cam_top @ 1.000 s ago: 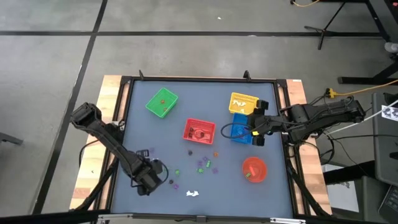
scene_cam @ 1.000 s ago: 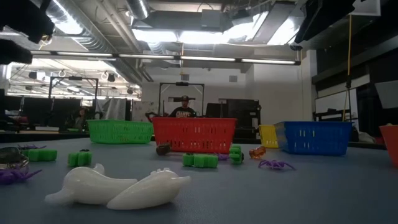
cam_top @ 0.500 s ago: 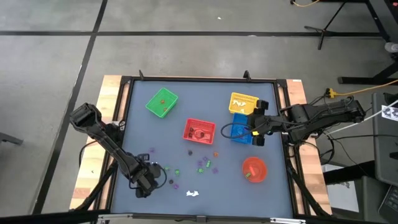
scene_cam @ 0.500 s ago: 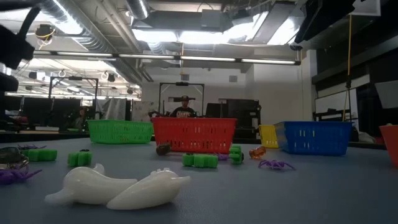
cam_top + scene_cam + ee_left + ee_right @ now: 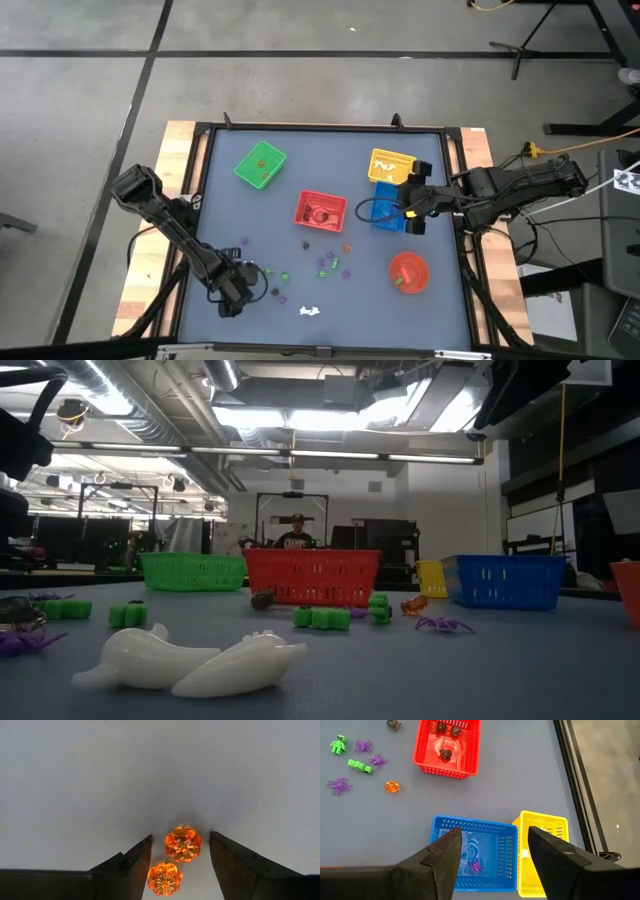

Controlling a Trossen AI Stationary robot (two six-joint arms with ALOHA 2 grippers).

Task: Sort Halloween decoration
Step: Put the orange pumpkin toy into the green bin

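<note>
Halloween trinkets (image 5: 325, 262) are only partly sorted, as far as you can see: some already lie in the baskets, and a loose scatter remains on the table (image 5: 300, 170) near its front edge. From the right wrist view you can make out dark pieces in the red basket (image 5: 448, 747) and a purple spider in the blue basket (image 5: 473, 853); the high view shows something small in the green basket (image 5: 260, 165) and pale bits in the yellow basket (image 5: 390, 163) (too small to identify). The red bowl (image 5: 408, 272) also holds something green. Left to do: green skeletons, purple spiders (image 5: 443, 624), an orange piece (image 5: 392, 786) and the white bone-like pieces (image 5: 190, 660) close to the low camera. Your left gripper (image 5: 180, 857) is low over the table at the front left, jaws released and spread, with one orange pumpkin (image 5: 183, 843) sitting between the fingers and a second pumpkin (image 5: 164, 878) just beside it, nearer the wrist; neither is gripped yet. Your right gripper (image 5: 490, 847) waits above the blue basket, also spread wide and carrying nothing. I'd judge the job roughly midway: closing on the pumpkin is the step in hand, and you should watch that the second one does not get pinched along with it.
</note>
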